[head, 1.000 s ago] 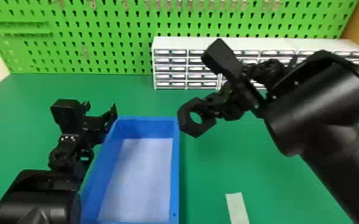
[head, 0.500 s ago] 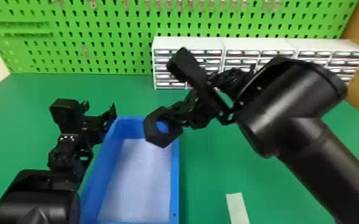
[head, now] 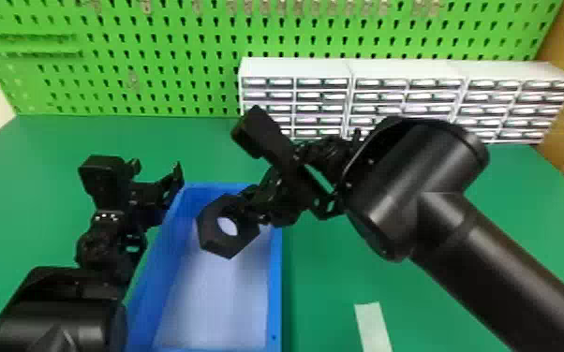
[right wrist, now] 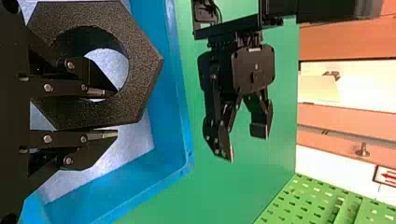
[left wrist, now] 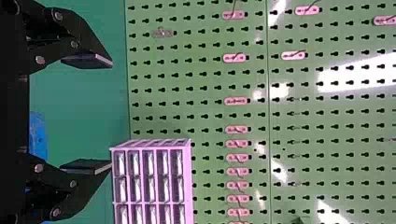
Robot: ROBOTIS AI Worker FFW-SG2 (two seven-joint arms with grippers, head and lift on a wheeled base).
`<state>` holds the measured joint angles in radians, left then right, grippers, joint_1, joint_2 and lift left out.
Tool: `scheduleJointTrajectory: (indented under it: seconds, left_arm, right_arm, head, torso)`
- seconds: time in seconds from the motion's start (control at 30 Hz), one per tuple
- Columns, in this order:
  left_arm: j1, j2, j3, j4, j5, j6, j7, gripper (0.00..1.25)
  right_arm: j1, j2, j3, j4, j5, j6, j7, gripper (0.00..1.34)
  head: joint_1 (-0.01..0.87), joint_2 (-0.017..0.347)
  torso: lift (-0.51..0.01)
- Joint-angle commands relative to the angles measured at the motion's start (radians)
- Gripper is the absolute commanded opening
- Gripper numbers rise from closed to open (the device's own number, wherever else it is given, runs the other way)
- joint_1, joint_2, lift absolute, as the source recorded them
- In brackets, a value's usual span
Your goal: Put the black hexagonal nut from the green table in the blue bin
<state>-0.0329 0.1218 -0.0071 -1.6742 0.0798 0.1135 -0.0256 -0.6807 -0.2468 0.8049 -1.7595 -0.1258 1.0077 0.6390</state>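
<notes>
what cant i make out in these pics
- Part of the black hexagonal nut: right wrist view, behind the right gripper.
- The near end of the blue bin: head view, mostly cut off by the bottom edge.
- The near end of the white strip: head view, cut off by the bottom edge.
- What the drawers hold: head view, hidden by their fronts.

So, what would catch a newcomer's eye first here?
Probably the big black nut, held by the right gripper above the blue bin. Next, the bright green pegboard across the back, with white drawer cabinets in front of its right part.
</notes>
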Motion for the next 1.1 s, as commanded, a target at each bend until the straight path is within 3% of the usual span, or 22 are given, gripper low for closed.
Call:
scheduleJointTrajectory:
  seconds: [0.0,0.4,0.8,0.87,0.97,1.07]
  left_arm:
    - [-0.001,-0.001,-0.001,0.001,0.000,0.000,0.000,0.76]
    - [-0.002,-0.001,-0.005,0.002,0.003,0.000,0.006,0.76]
    - [-0.004,-0.001,-0.007,0.002,0.005,0.000,0.009,0.76]
    - [-0.004,-0.001,-0.007,0.002,0.005,0.000,0.009,0.76]
    - [-0.004,-0.001,-0.007,0.002,0.006,0.000,0.009,0.76]
    - [-0.005,-0.001,-0.007,0.002,0.006,0.000,0.009,0.76]
  right_arm:
    - [0.000,0.001,0.031,0.040,-0.048,-0.046,-0.021,0.33]
    - [0.003,0.017,0.083,0.117,-0.091,-0.113,-0.071,0.33]
    - [0.003,0.014,0.094,0.120,-0.103,-0.124,-0.082,0.34]
    - [0.003,0.012,0.093,0.120,-0.101,-0.124,-0.082,0.47]
    - [0.003,0.012,0.094,0.120,-0.094,-0.124,-0.082,0.79]
    - [0.003,0.012,0.094,0.120,-0.086,-0.123,-0.082,0.92]
  head:
    - [0.686,0.051]
    - [0.686,0.051]
    - [0.686,0.051]
    - [0.686,0.051]
    - [0.686,0.051]
    - [0.686,0.051]
  torso:
    - [-0.096]
    - [-0.096]
    - [-0.096]
    - [-0.096]
    - [-0.096]
    - [-0.096]
